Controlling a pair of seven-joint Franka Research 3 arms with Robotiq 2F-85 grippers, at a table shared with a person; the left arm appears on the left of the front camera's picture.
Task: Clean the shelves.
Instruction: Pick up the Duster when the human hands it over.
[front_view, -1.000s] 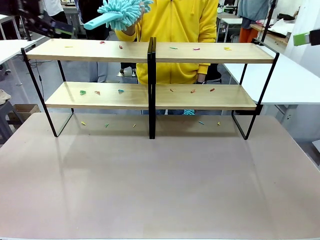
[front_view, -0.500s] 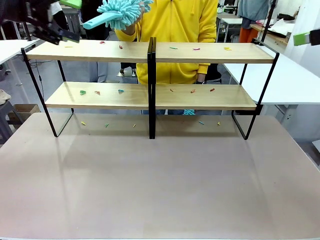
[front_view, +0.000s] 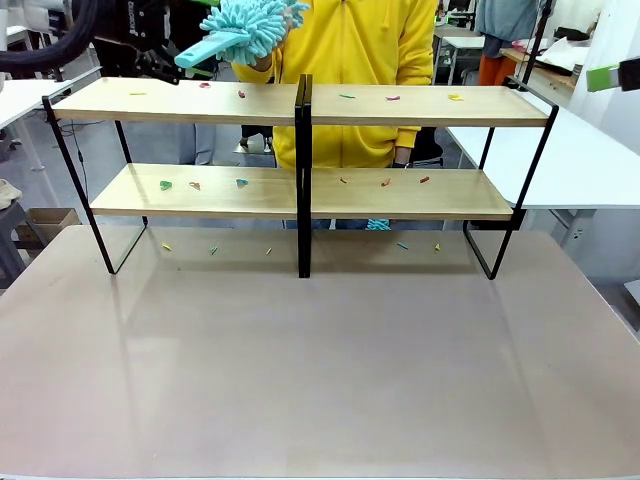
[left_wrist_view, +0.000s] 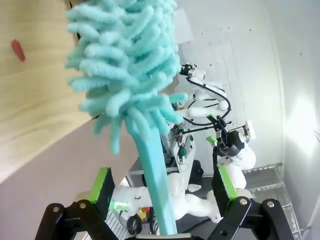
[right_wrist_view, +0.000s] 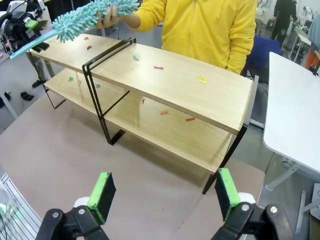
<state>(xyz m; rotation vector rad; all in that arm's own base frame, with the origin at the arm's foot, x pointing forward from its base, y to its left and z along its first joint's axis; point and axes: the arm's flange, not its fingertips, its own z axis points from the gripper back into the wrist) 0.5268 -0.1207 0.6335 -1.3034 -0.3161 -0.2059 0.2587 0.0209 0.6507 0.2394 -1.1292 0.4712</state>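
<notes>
Left pincer (left_wrist_view: 163, 181) stands wide, its green pads (left_wrist_view: 102, 184) on either side of the duster (front_view: 250, 18) without touching it, so nothing is gripped yet. The smooth, hard-looking teal plastic handle (front_view: 195, 50) lies between the pads, its free end pointing back towards the wrist and its long axis running roughly along the fingers. Closing would therefore pinch it across its narrow width. In the front view the handle slopes down and left towards this pincer. The head, a soft shaggy bundle of chenille strands, rises to the right in the person's hand (front_view: 255, 45).

Just below the duster stand the shelves (front_view: 180, 100), long axis running across the table. They have two tiers of smooth pale wood on a thin black metal frame with a centre post. Small coloured scraps (front_view: 240, 183) dot both boards, and more lie on the matte grey-brown tabletop (front_view: 320, 380) beneath.

Right pincer (right_wrist_view: 163, 194) is also wide and empty. It hangs high off the right end of the shelves, well apart from the duster. The left arm is much the nearer, so the take looks like its job.
</notes>
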